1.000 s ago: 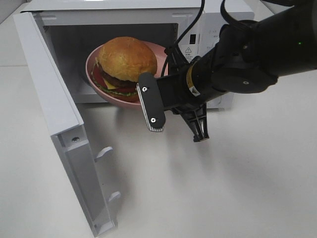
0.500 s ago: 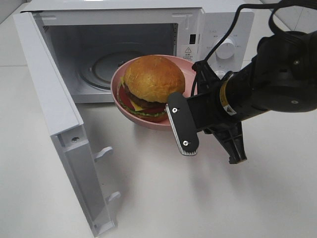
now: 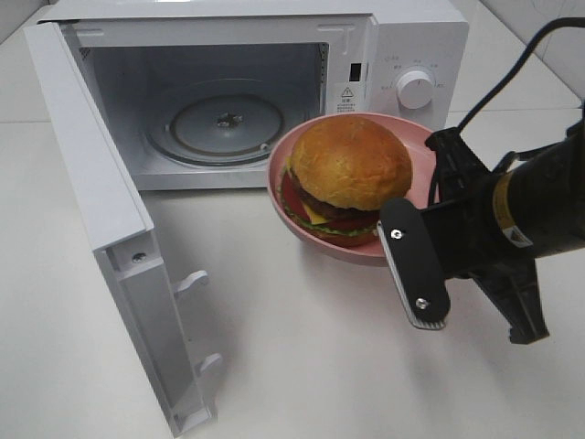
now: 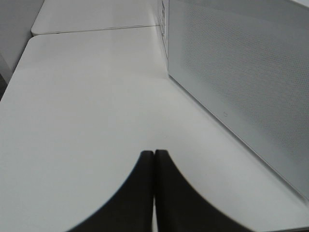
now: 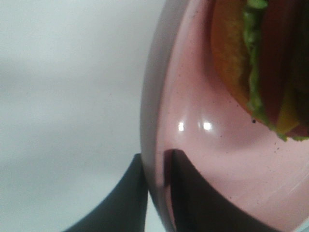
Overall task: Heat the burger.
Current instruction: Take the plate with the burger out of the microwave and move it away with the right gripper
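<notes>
Microwave (image 3: 402, 55) first, since it fills the far left of the scene: door (image 3: 101, 229) swung wide toward the near left, cavity empty, glass turntable (image 3: 222, 123) bare. We read that as set up so a loaded plate can slide straight in without fighting the door.

Next down in size is our right arm, reaching in from the right edge. Its right gripper (image 5: 157, 193) is clenched on the rim of the pink plate (image 3: 420, 137), one finger under the lip and one inside the dish, which the right wrist view shows pretty clearly. Pinching the rim makes sense to us: the food never gets squeezed and the plate stays level.

That plate sits out in front of the microwave, right of the opening and not inside it; we can't tell if it's resting on the table (image 3: 302, 366) or held just above.

Then the burger (image 3: 352, 174), upright in the middle of the plate, bun on top, so heating isn't underway.

Smallest bit: the left gripper (image 4: 154, 162) is closed on nothing, parked over bare table just beside the door's outer face, well out of the way.
</notes>
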Controlling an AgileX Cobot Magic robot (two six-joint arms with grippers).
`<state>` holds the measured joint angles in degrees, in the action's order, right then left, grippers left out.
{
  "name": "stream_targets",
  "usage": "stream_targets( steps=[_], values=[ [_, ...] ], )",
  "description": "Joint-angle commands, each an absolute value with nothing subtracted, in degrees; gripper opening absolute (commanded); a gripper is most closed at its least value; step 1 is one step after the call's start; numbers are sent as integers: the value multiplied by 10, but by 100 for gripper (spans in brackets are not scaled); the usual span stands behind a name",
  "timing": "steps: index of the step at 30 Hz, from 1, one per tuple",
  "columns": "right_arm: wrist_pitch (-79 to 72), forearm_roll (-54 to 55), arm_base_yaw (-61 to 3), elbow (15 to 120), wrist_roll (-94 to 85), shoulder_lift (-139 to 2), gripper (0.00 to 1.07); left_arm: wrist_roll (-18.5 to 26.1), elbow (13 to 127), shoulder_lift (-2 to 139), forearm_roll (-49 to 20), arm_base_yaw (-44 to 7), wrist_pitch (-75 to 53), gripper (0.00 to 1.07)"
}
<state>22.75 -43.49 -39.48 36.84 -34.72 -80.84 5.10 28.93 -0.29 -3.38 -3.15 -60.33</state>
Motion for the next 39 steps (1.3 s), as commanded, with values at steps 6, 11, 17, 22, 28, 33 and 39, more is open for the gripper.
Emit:
stream_targets(
  steps=[6, 11, 17, 22, 28, 33, 39],
  values=[
    [254, -437, -387, 310, -309, -716, 0, 53, 289, -9, -35, -31, -596, 0],
    [275, -437, -387, 272, -304, -667, 0, 53, 289, -9, -35, -31, -596, 0],
    [337, -428, -387, 248, -248, -634, 0, 53, 289, -9, -35, -31, -596, 0],
    [365, -407, -387, 248, -206, -634, 0, 53, 289, -9, -35, -31, -596, 0],
    [359, -411, -386, 248, -133, -635, 0, 53, 289, -9, -35, -31, -596, 0],
    [363, -456, -386, 249, -51, -655, 0, 53, 289, -9, -35, -31, -596, 0],
    [363, -505, -386, 252, 25, -701, 0, 53, 289, -9, -35, -31, -596, 0]
  ],
)
